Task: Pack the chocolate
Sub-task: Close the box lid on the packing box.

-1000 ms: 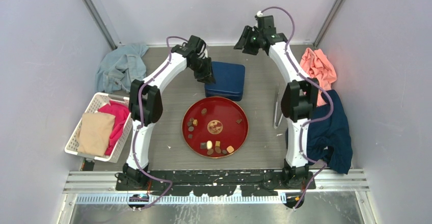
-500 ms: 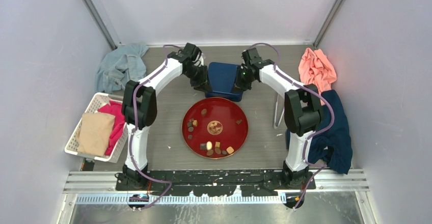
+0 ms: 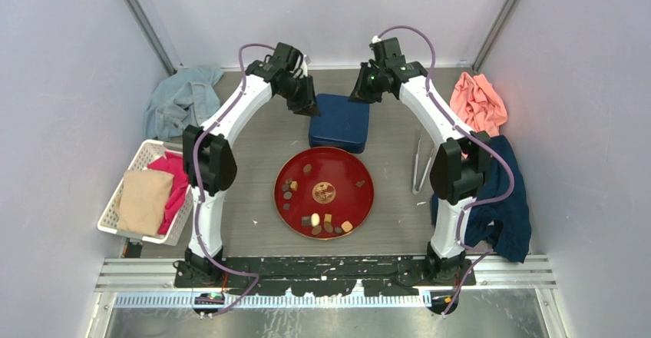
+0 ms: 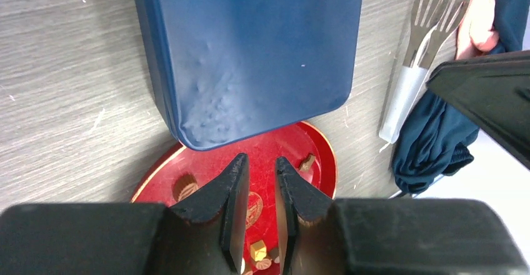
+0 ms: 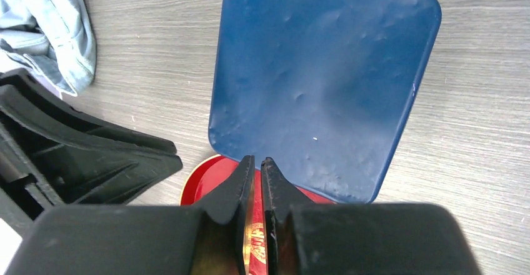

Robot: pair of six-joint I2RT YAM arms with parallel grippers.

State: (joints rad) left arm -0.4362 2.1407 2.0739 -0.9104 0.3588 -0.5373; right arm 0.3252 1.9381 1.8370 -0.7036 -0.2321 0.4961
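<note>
The chocolate (image 3: 326, 223) is several small round and square pieces, dark, tan and cream, scattered on a red plate (image 3: 361, 207) with a gold emblem. Pieces also show in the left wrist view (image 4: 185, 186). A closed dark blue box (image 3: 339, 122) lies just behind the plate and fills both wrist views (image 4: 250, 50) (image 5: 319, 87). My left gripper (image 3: 313, 110) (image 4: 260, 159) hovers over the box's left edge, jaws slightly apart and empty. My right gripper (image 3: 358, 94) (image 5: 257, 159) hovers over the box's far right corner, jaws nearly together and empty.
Metal tongs (image 3: 418, 165) lie right of the plate. A white basket (image 3: 115, 200) holding tan and pink cloth stands at the left. A pale blue cloth (image 3: 184, 100) lies back left, a pink one (image 3: 480, 100) and a navy one (image 3: 499, 200) at the right.
Both grippers came down to the sides of the blue box half a second ago and now the left has drawn up and the right has moved back. The box and plate have not moved.
</note>
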